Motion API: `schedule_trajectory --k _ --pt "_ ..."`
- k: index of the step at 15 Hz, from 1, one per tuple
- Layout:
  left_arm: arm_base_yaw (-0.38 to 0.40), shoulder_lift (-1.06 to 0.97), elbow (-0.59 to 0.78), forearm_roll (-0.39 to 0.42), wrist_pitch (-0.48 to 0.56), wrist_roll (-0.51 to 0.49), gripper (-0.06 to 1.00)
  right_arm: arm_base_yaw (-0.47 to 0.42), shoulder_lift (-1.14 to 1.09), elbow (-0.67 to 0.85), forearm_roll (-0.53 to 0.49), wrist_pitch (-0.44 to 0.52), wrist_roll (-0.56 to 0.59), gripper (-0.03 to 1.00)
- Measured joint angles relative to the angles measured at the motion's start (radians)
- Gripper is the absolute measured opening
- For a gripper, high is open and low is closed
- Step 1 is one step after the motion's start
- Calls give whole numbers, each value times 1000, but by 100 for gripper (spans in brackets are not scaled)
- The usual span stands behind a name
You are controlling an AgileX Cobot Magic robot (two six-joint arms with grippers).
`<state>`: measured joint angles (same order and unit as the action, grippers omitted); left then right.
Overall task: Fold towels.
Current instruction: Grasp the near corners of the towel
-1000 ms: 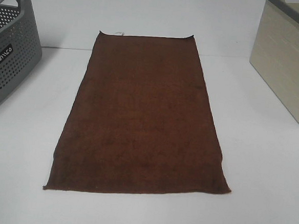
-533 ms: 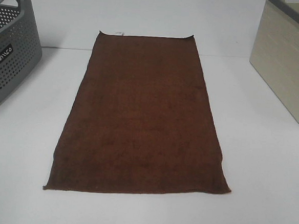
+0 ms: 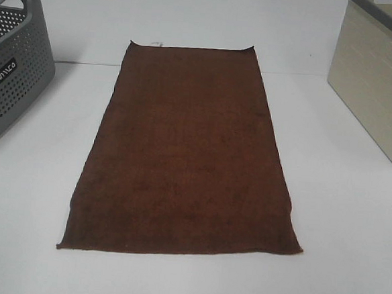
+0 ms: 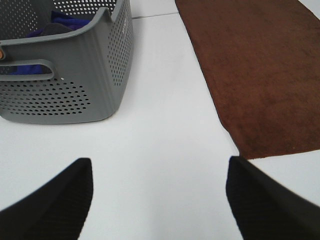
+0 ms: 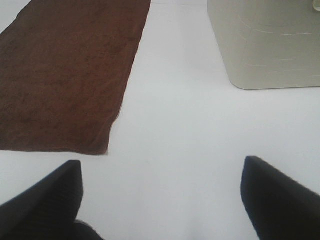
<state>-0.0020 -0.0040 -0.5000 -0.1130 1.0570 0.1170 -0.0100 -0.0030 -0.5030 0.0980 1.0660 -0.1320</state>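
The dark reddish-brown towel (image 3: 185,153) lies flat and spread out lengthwise in the middle of the white table, with a small white tag (image 3: 156,44) at its far end. Neither gripper shows in the high view. In the left wrist view my left gripper (image 4: 159,200) is open and empty over bare table, and the towel (image 4: 260,75) lies off to one side of it. In the right wrist view my right gripper (image 5: 162,200) is open and empty over bare table, with the towel's near corner (image 5: 65,80) off to the other side.
A grey perforated basket (image 3: 13,73) stands at the far left; blue cloth shows inside it in the left wrist view (image 4: 65,22). A beige bin (image 3: 378,86) stands at the far right, also in the right wrist view (image 5: 265,40).
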Motion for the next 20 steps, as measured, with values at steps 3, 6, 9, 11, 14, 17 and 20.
schedule_trajectory --k 3,6,9,11,14,17,20 --pt "0 0 0 -1 0 0 71 0 0 0 0 0 1 81" --pt "0 5 -16 -21 -124 -18 71 0 16 -2 0 -16 60 81" --pt "0 99 8 -94 -367 -19 71 0 114 -17 0 -31 114 79" --pt "0 218 59 -169 -470 -19 71 0 221 -22 17 -59 122 78" --pt "0 384 86 -321 -532 -22 71 0 395 -22 111 -110 132 78" --pt "0 652 87 -526 -533 10 71 0 632 -22 279 -203 71 76" --pt "0 957 87 -722 -535 193 71 0 917 -22 452 -282 -116 76"
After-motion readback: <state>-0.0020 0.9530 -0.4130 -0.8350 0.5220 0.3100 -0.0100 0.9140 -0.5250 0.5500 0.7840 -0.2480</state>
